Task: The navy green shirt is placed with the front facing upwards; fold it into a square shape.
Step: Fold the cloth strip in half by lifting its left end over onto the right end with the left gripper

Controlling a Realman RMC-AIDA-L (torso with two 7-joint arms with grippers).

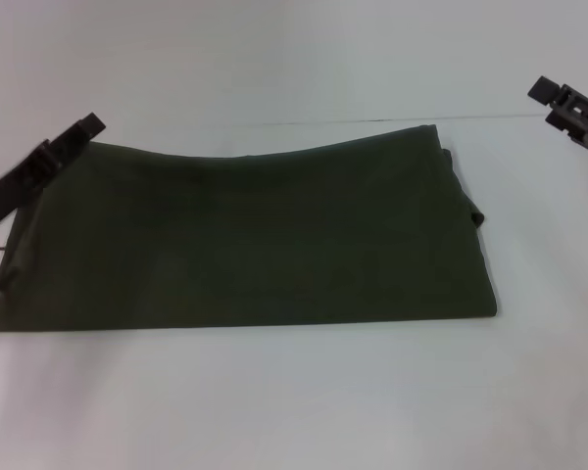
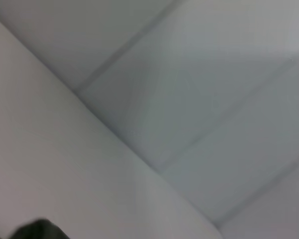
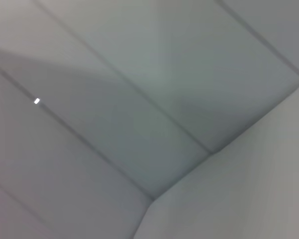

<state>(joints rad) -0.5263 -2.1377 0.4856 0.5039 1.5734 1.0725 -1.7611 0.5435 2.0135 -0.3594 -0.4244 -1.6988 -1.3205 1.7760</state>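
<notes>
Head view: folded navy green shirt (image 1: pixel 245 240) on white table (image 1: pixel 294 401).

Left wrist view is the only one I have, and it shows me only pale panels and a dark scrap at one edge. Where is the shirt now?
Observer: The navy green shirt lies flat on the white table, folded into a wide rectangle.
Operator: Is the lettering visible?
Observer: No, only plain green cloth faces up.
Operator: Where is my left gripper?
Observer: The left gripper is at the shirt's far left corner.
Operator: And the right one?
Observer: The right gripper hangs clear of the shirt, beyond its far right corner.
</notes>
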